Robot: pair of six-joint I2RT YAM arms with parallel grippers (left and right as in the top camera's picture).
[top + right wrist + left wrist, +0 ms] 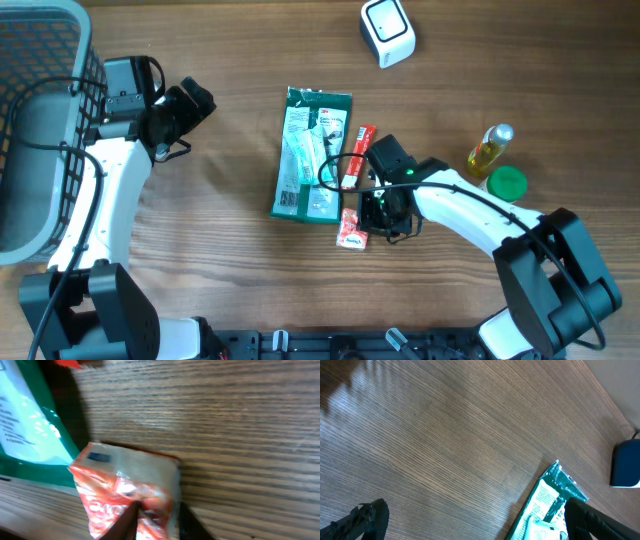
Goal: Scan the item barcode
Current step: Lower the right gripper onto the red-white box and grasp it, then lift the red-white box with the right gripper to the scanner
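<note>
**Right arm closing on a red sachet at mid-surface**

Brown wood-grain laminate, with fine straight lines and a dull sheen, made up the surface. Just right of centre lay the red sachet: a small crinkled foil pouch, orange-red with white print and a pale, flat sealed end. At its 11 o'clock a flat green packet lay lengthwise, made of glossy film with a white printed panel. A slim red stick pack lay along the packet's 3 o'clock edge.

The scanner, a rounded white block with a dark face, sat at 1 o'clock on the surface, well apart from the sachet. At 3 o'clock lay a small clear bottle of yellow liquid with a silver cap, and a round green lid sat just beside it. A grey wire-mesh basket filled the 9 to 10 o'clock edge.

In the overhead view the right arm's dark wrist and a looping black cable crossed the stick pack's lower end and left the strip between it and the sachet mostly in view.

The right end effector had its two dark fingers nearly together, closing on the sachet's near edge. The left end effector hung at 10 o'clock, near the basket, with its fingers spread wide apart over bare wood, holding nothing.
</note>
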